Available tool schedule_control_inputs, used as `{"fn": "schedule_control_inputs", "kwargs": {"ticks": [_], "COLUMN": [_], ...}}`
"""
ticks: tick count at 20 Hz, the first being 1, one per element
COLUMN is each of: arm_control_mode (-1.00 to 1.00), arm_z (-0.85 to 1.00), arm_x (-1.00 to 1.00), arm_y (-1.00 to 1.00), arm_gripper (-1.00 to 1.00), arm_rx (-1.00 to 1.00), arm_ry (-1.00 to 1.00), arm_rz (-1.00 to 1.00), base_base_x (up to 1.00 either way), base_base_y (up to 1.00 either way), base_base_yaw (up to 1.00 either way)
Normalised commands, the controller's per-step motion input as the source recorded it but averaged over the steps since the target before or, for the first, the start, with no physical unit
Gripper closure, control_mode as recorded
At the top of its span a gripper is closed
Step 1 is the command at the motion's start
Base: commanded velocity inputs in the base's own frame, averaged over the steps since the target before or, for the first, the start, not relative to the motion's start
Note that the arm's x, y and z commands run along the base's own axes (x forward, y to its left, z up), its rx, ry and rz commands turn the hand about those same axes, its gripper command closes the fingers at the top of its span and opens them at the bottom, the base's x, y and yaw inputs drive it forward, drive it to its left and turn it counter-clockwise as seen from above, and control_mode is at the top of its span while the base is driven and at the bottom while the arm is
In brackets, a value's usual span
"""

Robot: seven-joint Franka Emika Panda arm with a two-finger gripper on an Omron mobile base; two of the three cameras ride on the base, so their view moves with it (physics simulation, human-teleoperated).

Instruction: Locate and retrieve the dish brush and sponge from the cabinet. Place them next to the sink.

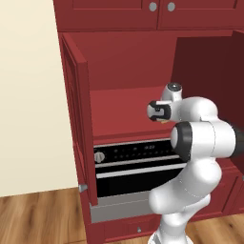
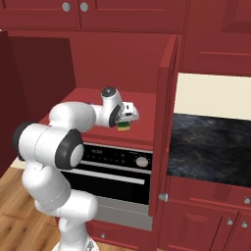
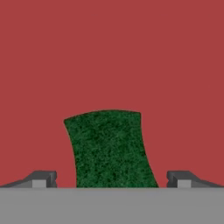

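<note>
The gripper (image 3: 112,178) is hovering wide open over the sponge (image 3: 110,148), which is lying on the cabinet (image 2: 142,105) shelf.

We see the dark red shelf (image 2: 142,105) inside the open cabinet (image 1: 76,95), mid-frame in both base views, above the oven, the sponge (image 3: 111,148) flat on it, green side up, low centre in the hand view

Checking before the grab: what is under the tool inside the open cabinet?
The sponge, green side up, lies on the cabinet shelf between the open tool's fingertips. Its yellow body barely shows below the hand. No dish brush is visible.
</note>
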Motion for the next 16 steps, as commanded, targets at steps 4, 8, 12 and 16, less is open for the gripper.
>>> {"fn": "schedule_control_inputs", "kwargs": {"ticks": [4, 8, 12, 16], "arm_control_mode": [-1.00, -1.00, -1.00, -1.00], "arm_z": [-0.30, -0.28, -0.30, -0.11], "arm_x": [0.00, 0.00, 0.00, 0.02], "arm_y": [-0.05, 0.00, 0.00, 0.06], "arm_gripper": [-1.00, -1.00, 1.00, 1.00], "arm_rx": [0.00, 0.03, 0.04, 0.02], "arm_ry": [0.00, 0.00, 0.00, -0.03], "arm_rz": [-0.02, -0.01, 0.00, 0.00], "base_base_x": [0.00, 0.00, 0.00, 0.00], "base_base_y": [0.00, 0.00, 0.00, 0.00], "base_base_yaw": [0.00, 0.00, 0.00, 0.00]}}
